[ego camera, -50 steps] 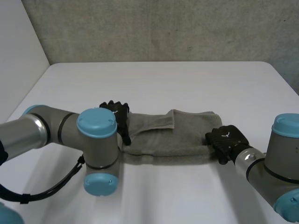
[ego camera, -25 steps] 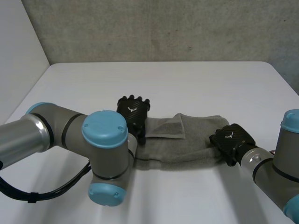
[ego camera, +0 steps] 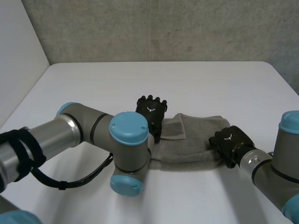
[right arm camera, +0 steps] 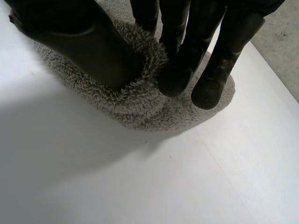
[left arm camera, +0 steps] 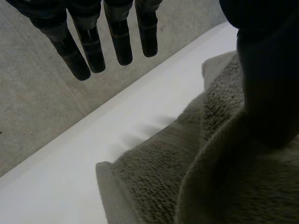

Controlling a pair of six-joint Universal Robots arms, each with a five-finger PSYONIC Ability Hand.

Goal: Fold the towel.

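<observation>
A grey towel [ego camera: 198, 140] lies in a folded strip across the table's near middle, with a small flap [ego camera: 174, 127] turned over at its left end. My left hand [ego camera: 152, 111] is at that left end, fingers [left arm camera: 93, 51] straight and spread above the table. Its thumb [left arm camera: 264, 79] rests against a raised fold of the towel [left arm camera: 187, 177]. My right hand [ego camera: 230, 140] is at the towel's right end. Its thumb [right arm camera: 79, 42] and curled fingers [right arm camera: 182, 70] pinch the rolled edge of the towel [right arm camera: 135, 107].
The white table [ego camera: 163, 84] runs back to a concrete wall and has open room behind and to both sides of the towel. My left arm's elbow [ego camera: 128, 135] stands in front of the towel's left near part.
My left hand has moved right and, with the arm, now covers more of the towel's left end. My right hand shifted slightly right and stays shut on the right end.
</observation>
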